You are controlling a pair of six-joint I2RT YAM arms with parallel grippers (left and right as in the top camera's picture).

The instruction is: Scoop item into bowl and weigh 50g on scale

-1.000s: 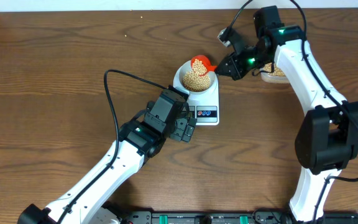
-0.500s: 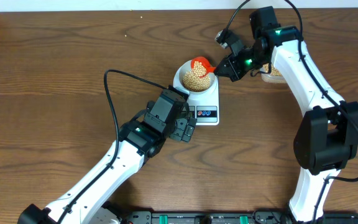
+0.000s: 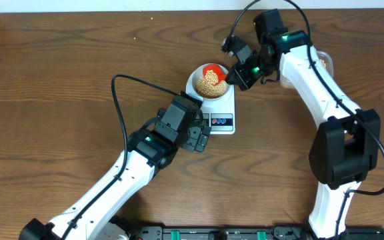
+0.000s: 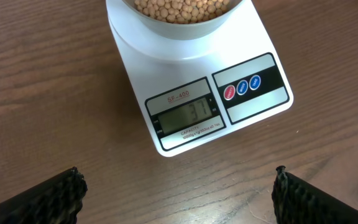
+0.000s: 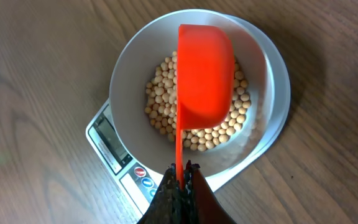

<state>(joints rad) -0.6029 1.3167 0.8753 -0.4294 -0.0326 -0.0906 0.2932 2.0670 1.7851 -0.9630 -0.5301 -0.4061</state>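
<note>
Over round bowl (image 5: 129,68) w/ beans (image 5: 160,99): smooth orange scoop (image 5: 204,68).

Left arm (image 3: 112,180): stretched from its near-left base diagonally toward the centre, forearm white, wrist black.
Left hand (image 3: 202,139): fingers (image 4: 55,196) spread wide apart, gripping nothing (only their dark tips show in the wrist view).
Right arm (image 3: 315,73): rises from the near right, then folds back leftward at the far side.
Right hand (image 5: 180,173): fingers pinched tight on the thin handle of a red scoop (image 5: 204,68).
</note>
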